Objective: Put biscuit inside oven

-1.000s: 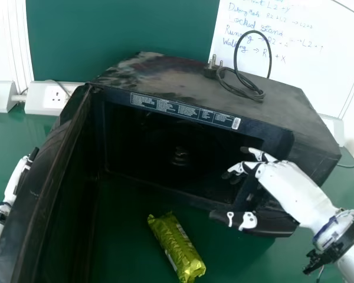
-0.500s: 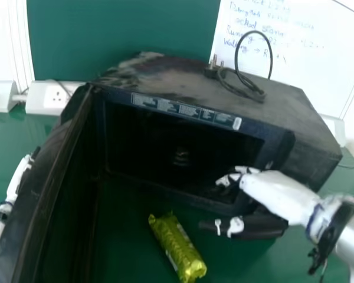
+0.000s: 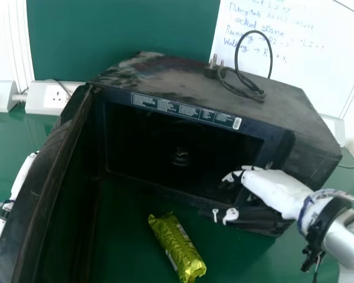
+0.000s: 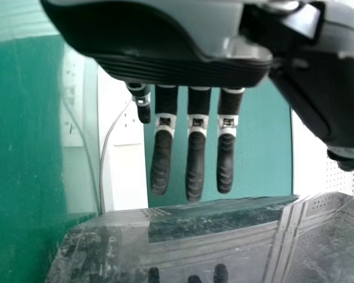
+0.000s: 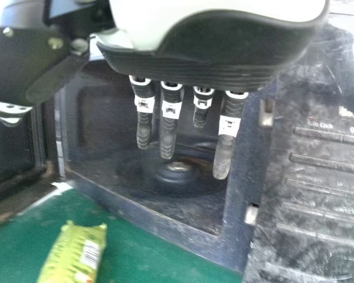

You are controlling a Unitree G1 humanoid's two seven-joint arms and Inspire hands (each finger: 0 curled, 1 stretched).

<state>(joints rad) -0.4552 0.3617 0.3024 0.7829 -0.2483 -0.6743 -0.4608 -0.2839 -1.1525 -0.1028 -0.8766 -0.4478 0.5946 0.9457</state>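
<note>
- I have the biscuit packet (image 3: 177, 247) lying on the green table (image 3: 124, 230), outside the oven (image 3: 203, 88) and on the near side of its opening. Its yellow-green wrapper slants from far left to near right.
- My right hand (image 3: 274, 186) is at the right part of the oven opening, reaching in from the right. I read it as relaxed and empty: the fingers (image 5: 168, 138) are straight and a little apart, with the thumb (image 5: 32, 76) well away from them.
- The packet sits to the left and nearer than that hand, with a gap between the two. I can't tell from here whether the hand touches the oven.
- My left hand (image 3: 23, 175) is at the far left of my work area, on the outer side of the door (image 3: 44, 171). Its fingers (image 4: 194, 165) point out straight, the thumb (image 4: 318, 106) is held apart, and it has nothing in its grasp.
- The door stands wide open on the left, running from the oven toward the near edge.
- Inside the dark oven I make out a round hub (image 3: 180, 157) on the floor of the cavity. The control panel (image 5: 321, 200) is right of the opening.
- A looped cable (image 3: 253, 31) and its plug (image 3: 212, 69) rest on the oven top.
- Far right I see a whiteboard (image 3: 310, 65) with handwriting; far left, a white wall socket (image 3: 55, 97).
</note>
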